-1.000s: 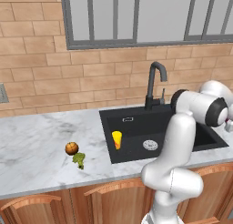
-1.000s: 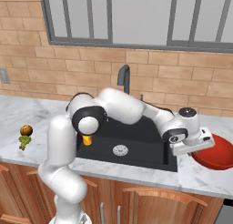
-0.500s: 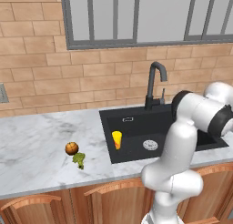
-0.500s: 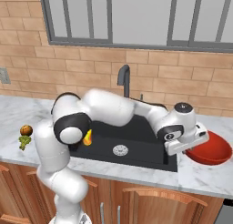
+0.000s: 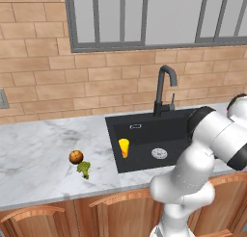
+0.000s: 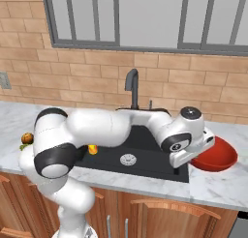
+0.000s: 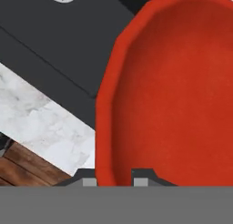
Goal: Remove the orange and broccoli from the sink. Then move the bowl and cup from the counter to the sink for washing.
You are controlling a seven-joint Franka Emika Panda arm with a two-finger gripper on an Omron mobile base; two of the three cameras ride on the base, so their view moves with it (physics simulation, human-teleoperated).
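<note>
Orange [image 5: 75, 156] and broccoli [image 5: 84, 169] on the marble counter [image 5: 38, 154], touching, left of the sink [image 5: 144, 135]. Yellow cup [image 5: 124, 147] upright inside the basin, near its left wall, drain [image 5: 159, 153] to its right. Further right, gripper [image 7: 115, 181] clamped narrowly across the rim of the red bowl [image 6: 218, 155], one fingertip either side. Bowl raised and tilted over the sink's right edge and the counter beside it.

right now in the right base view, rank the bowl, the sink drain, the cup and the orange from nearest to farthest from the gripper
1. bowl: its rim sits between the fingers of the gripper, right of the sink.
2. drain: on the sink floor, to the left.
3. cup: in the sink, farther left.
4. orange: far-left counter.
</note>
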